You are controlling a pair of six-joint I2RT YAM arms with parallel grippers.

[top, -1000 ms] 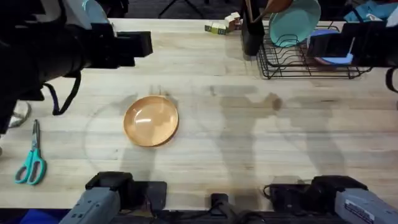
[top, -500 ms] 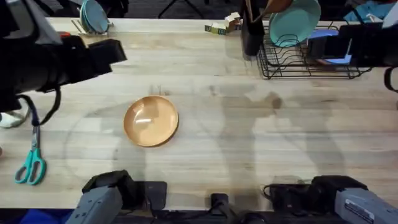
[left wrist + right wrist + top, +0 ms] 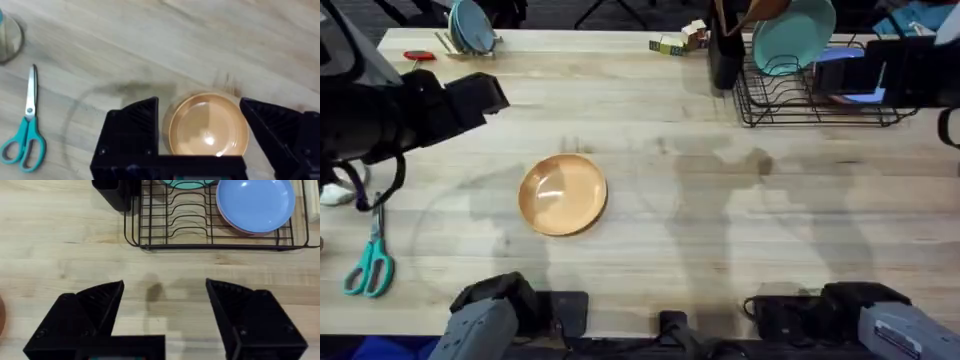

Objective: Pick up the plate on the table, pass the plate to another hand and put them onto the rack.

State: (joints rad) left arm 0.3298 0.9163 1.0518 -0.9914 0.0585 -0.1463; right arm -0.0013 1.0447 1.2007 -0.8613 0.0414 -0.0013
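Orange-tan plate (image 3: 563, 194) lies flat on the surface (image 3: 720, 220), ungrasped. Left fingers (image 3: 200, 132) spread wide above it; right fingers (image 3: 165, 307) equally released, facing the rack (image 3: 210, 225). Scissors (image 3: 25, 135) lie well apart.

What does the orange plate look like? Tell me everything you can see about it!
The plate is round and shallow, orange-tan, with a raised rim and a smooth plain inside that shows a soft shine. It is empty and lies flat, right side up, on the pale wooden table, a little left of the middle. Nothing else touches it. In the left wrist view it shows between the open fingers of the left gripper, which hangs above it.
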